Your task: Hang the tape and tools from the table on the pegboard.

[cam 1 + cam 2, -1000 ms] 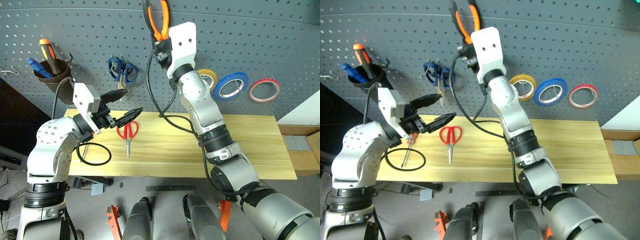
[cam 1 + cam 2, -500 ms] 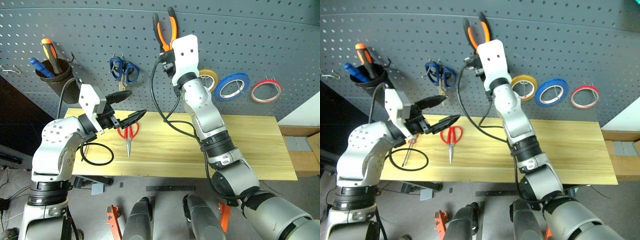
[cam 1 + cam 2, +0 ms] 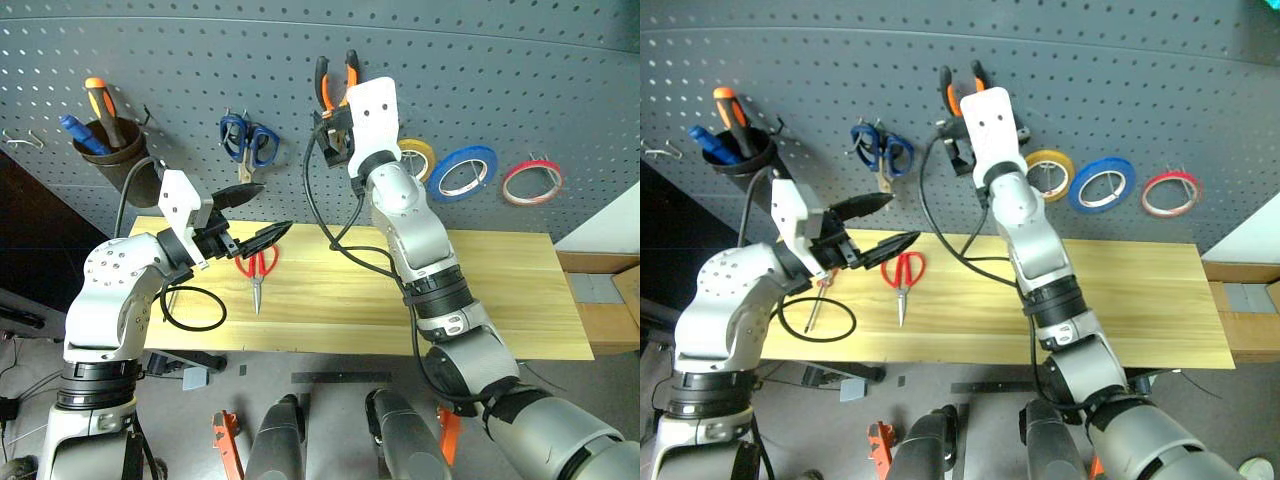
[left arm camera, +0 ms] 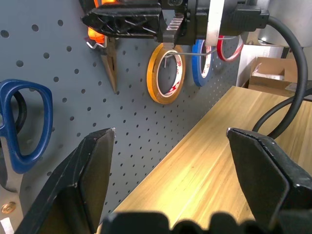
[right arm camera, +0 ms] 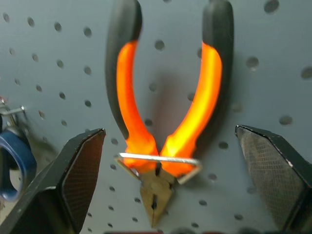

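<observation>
The orange-and-black pliers point(image 5: 163, 122) hang nose down from a wire hook on the pegboard point(image 3: 500, 70). My right gripper point(image 5: 168, 130) is open just in front of them, its fingers standing clear on either side of the handles. My left gripper point(image 3: 272, 207) is open and empty above the table's point(image 3: 500, 290) left part. Below it the red-handled scissors point(image 3: 256, 268) lie flat on the wood. A slim red-handled screwdriver point(image 3: 817, 300) lies further left, partly behind my left arm. The red tape point(image 3: 530, 181) hangs on the pegboard at the far right.
Blue scissors point(image 3: 247, 138), a yellow tape ring point(image 3: 418, 155) and a blue tape ring point(image 3: 461, 171) hang on the pegboard. A dark cup point(image 3: 110, 150) with tool handles hangs at the left. A black cable loop point(image 3: 192, 308) hangs from my left arm over the table's left end. Cardboard boxes point(image 3: 610, 300) stand to the right.
My right gripper came down along the pegboard with the pliers, then opened; the pliers now hang on the hook. The left arm moved a little to the right, then kept still.
</observation>
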